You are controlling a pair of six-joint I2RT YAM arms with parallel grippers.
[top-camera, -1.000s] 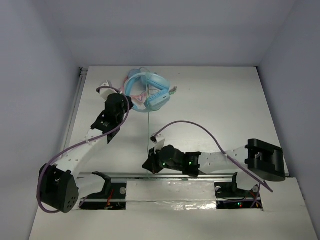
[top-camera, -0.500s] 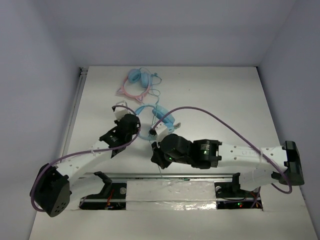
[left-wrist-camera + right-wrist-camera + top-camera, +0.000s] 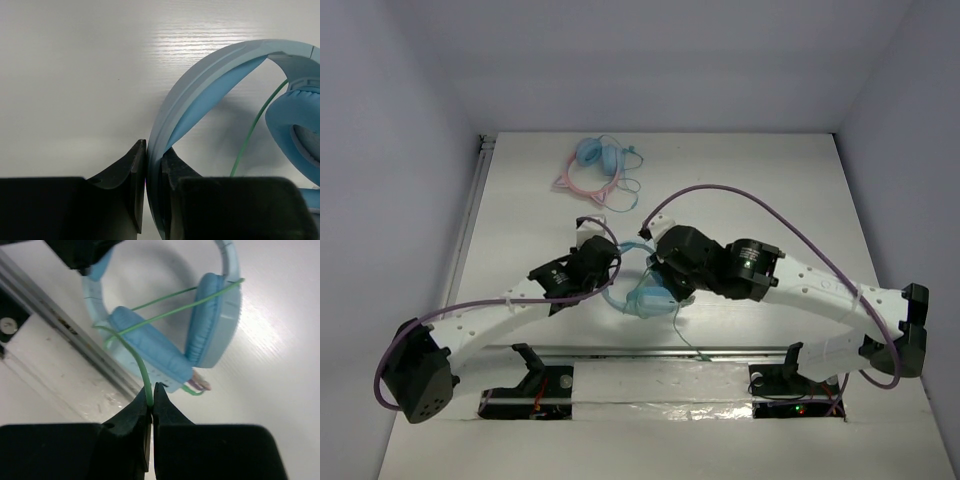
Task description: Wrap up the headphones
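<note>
The light-blue headphones point(image 3: 648, 296) are at the table's near middle, between both arms. My left gripper point(image 3: 154, 160) is shut on the blue headband point(image 3: 200, 90); it shows in the top view point(image 3: 612, 272) too. My right gripper point(image 3: 152, 396) is shut on the pale green cable point(image 3: 142, 367), just above the padded cups point(image 3: 150, 352). The cable crosses the cups in two strands point(image 3: 170, 310) and a loose length trails towards the front rail point(image 3: 688, 342). In the top view the right gripper point(image 3: 662, 272) covers part of the headphones.
A smaller pair with blue cups and a pink cat-ear headband point(image 3: 592, 168) lies at the back of the table with its own thin cable. A metal rail point(image 3: 650, 352) runs along the near edge, close below the headphones.
The left arm has carried the headphones from the back of the table to near the front rail. The right gripper went from below the headphones to over them with the cable.
</note>
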